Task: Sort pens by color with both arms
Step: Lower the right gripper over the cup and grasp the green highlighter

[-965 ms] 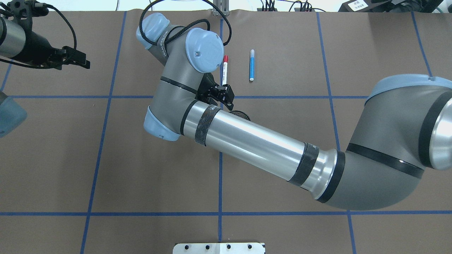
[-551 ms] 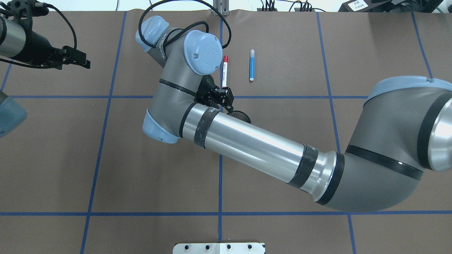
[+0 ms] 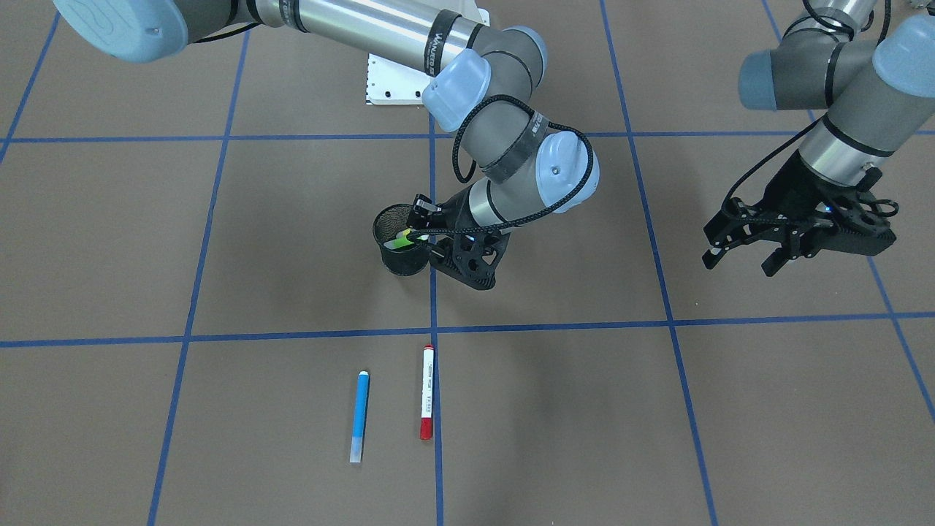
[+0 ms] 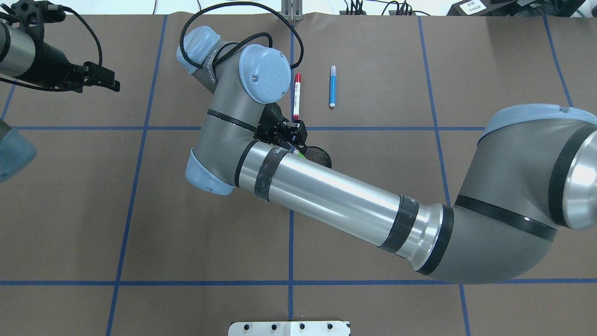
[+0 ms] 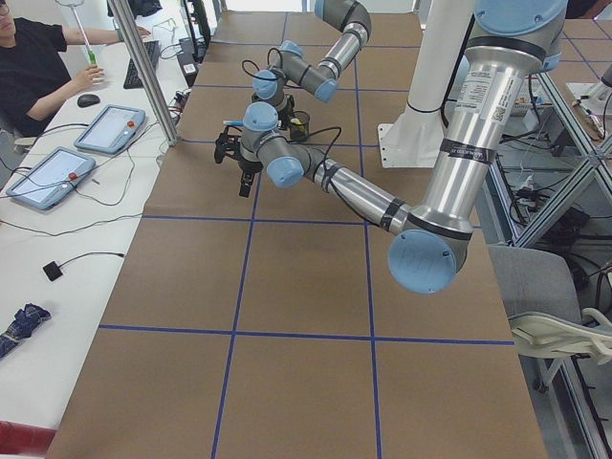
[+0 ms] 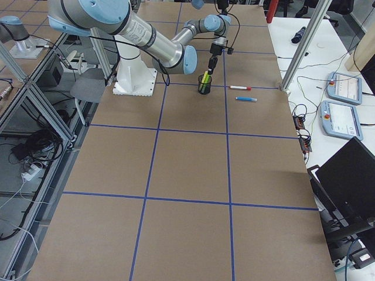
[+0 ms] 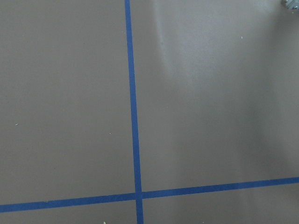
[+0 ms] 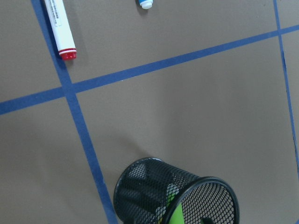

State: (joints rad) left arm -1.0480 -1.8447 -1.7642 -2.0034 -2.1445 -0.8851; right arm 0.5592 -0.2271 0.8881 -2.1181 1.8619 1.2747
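R gripper (image 3: 422,242) is closing on green pen (image 3: 400,238), lower end inside mesh cup (image 3: 402,263) under the fingers; L gripper (image 3: 738,263) wide open, empty. Risk: a tilted pull snags the rim and tips the cup.

Little can be read. On the right arm (image 3: 380,29), white letters on the black band at the wrist end of the forearm look like "UNIVERSAL", though the first letters are blurred. The white pen (image 8: 58,23) carries a strip of fine print along its barrel, too small to read. The left arm (image 5: 459,143) has white print on a black band, also illegible. A white tag (image 4: 471,7) beyond the table's far right corner bears unreadable dark marks.
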